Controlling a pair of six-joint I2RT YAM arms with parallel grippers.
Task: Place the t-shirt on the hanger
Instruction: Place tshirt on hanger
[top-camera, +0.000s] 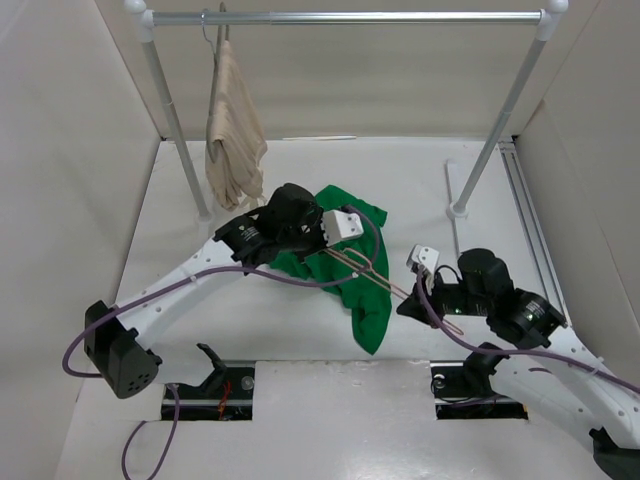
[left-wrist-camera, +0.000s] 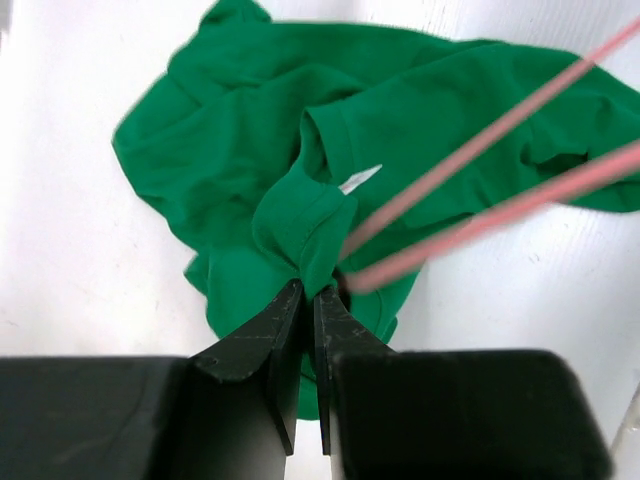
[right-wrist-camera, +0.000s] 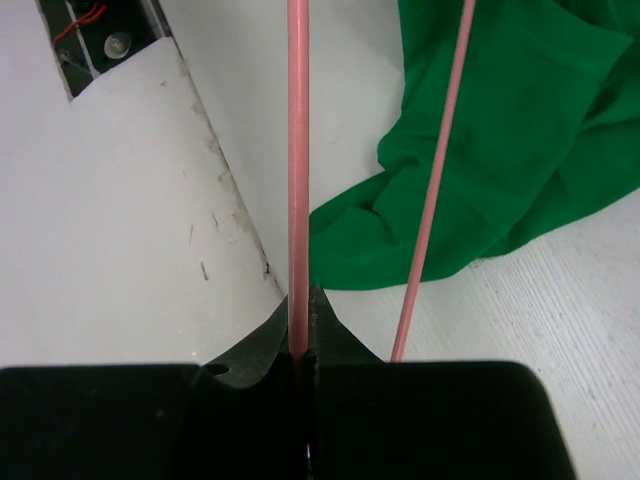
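Two arms work a bright green t-shirt (top-camera: 365, 305) on the white table (top-camera: 280, 325), on the near side of the clothes rail (top-camera: 350, 17) and closer to its left post than its right. The left gripper (left-wrist-camera: 305, 295) is closed narrow on nothing, above the shirt and its small white mark (left-wrist-camera: 360, 178). The right gripper (right-wrist-camera: 302, 335) is clamped on one wire of the pink hanger (right-wrist-camera: 297, 150).

The hanger slants away from the rail toward the right arm. Its far end is just beside the left fingertips. Whether that end is already inside the fabric cannot be told.

The step in hand looks like passing the hanger from the right gripper to the left. Done well, it calls for the left gripper (top-camera: 325, 240) to open and take hold of the hanger. The right gripper (top-camera: 405, 303) should then let go of the wire.

From the right hand, the shirt (right-wrist-camera: 500, 130) lies ahead and to one side, near the fingers but not touching them. From the left hand, it spreads out ahead, crumpled rather than flat. A beige garment (top-camera: 235, 130) hangs from the rail's left end.
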